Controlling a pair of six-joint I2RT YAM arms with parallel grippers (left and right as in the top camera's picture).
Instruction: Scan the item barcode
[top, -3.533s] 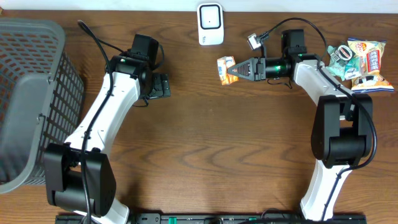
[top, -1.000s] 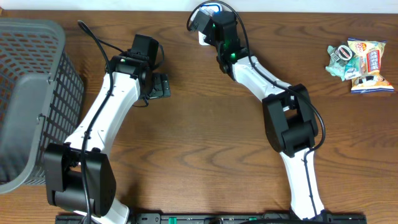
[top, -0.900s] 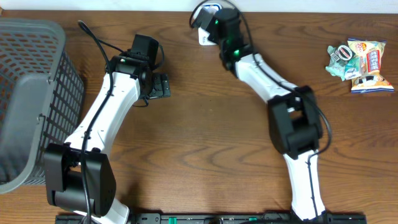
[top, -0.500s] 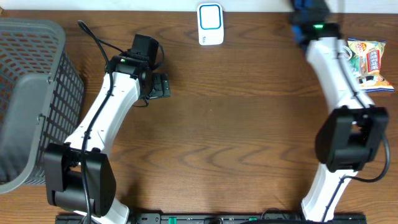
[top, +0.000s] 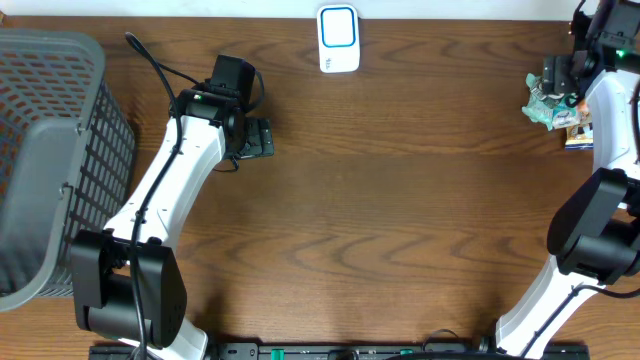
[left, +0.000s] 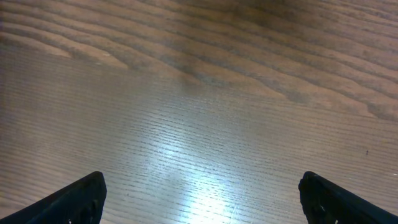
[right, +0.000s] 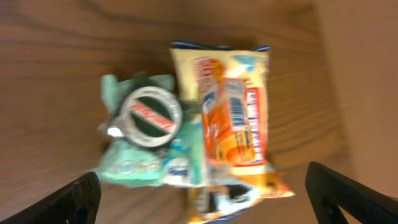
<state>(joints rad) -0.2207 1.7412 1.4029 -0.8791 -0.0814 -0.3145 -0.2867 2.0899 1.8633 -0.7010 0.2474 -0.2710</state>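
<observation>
A wooden table (top: 380, 220) carries a grey mesh basket (top: 40, 150) at the left edge. The white scanner (top: 338, 38) sits top centre. In the upper right corner lie a yellow snack packet (right: 233, 106) and a green packet (right: 146, 134), touching. The right fingers (right: 74, 199) are spread empty above them. The left fingers (left: 81, 196) are spread over bare wood.

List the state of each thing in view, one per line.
scanner: nothing held to it.
basket: no items visible inside.
yellow bag: flat on table, ungripped.
teal packet: crumpled, touching the yellow bag.
left gripper: open, empty, over bare table.
right gripper: open, empty, above both packets.
</observation>
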